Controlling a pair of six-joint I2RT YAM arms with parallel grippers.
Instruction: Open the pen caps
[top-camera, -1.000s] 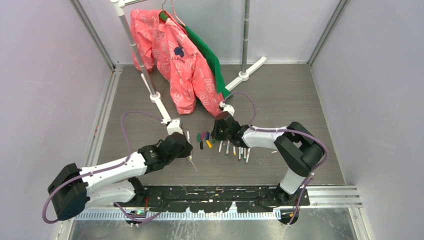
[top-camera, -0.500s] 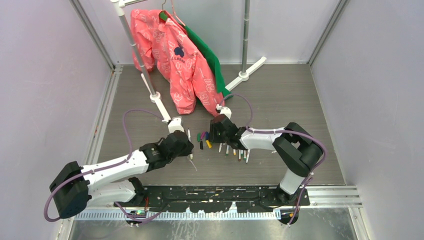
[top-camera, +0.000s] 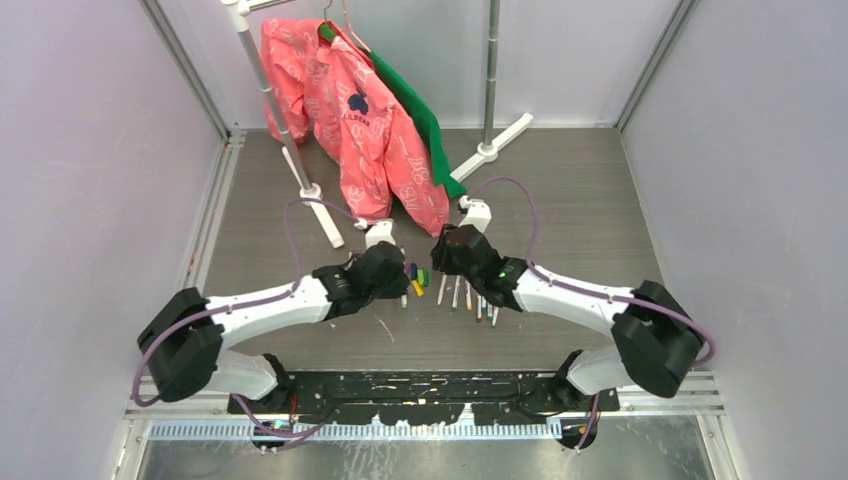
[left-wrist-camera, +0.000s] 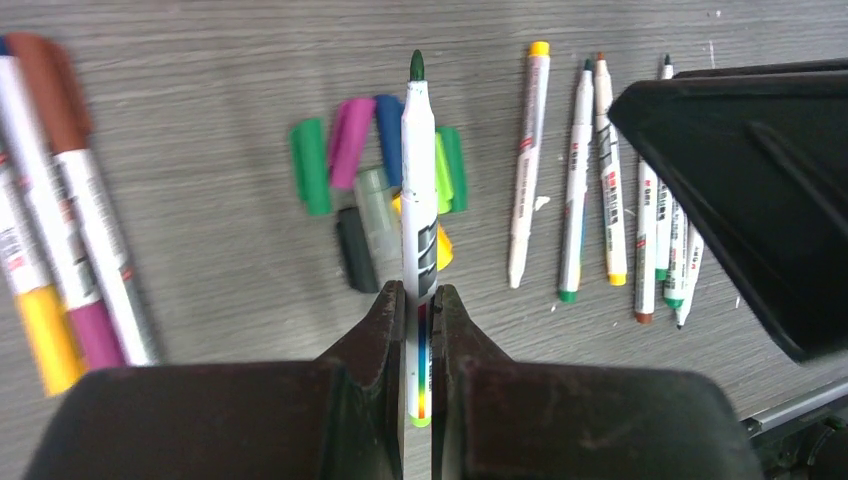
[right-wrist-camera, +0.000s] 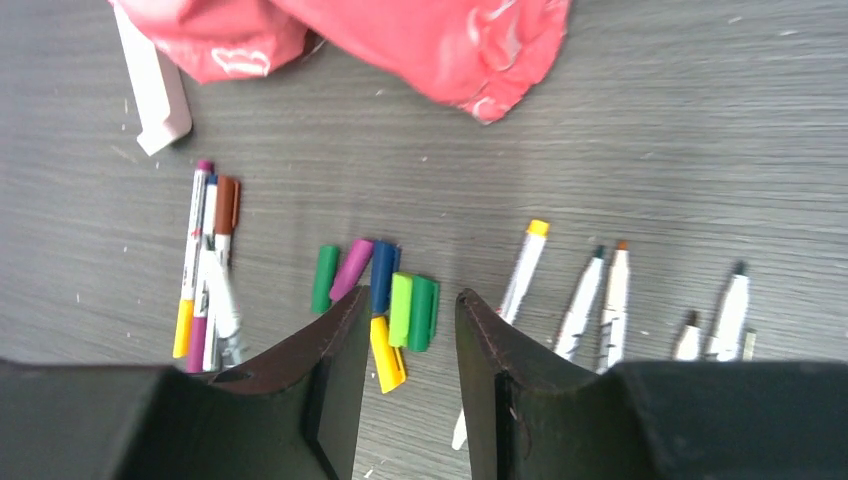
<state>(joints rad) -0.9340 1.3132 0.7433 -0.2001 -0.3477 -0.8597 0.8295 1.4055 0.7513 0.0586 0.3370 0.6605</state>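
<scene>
Loose pen caps (right-wrist-camera: 382, 275) in green, purple, blue, light green and yellow lie in a small pile on the table, also seen in the left wrist view (left-wrist-camera: 350, 140) and from above (top-camera: 413, 275). My left gripper (left-wrist-camera: 420, 295) is shut on a white pen (left-wrist-camera: 418, 190) whose bare green tip points out over the pile. My right gripper (right-wrist-camera: 410, 305) hovers open above the same caps with nothing between its fingers. Seen from above, the left gripper (top-camera: 398, 275) and the right gripper (top-camera: 447, 262) face each other across the pile.
Several uncapped white pens (top-camera: 468, 298) lie in a row right of the caps. A few capped pens (right-wrist-camera: 205, 260) lie to the left. A pink jacket (top-camera: 370, 130) hangs from a rack whose white foot (top-camera: 325, 215) rests on the table behind.
My left arm has swung right, carrying the pen over the cap pile. The right gripper has opened and its arm has shifted slightly right.
</scene>
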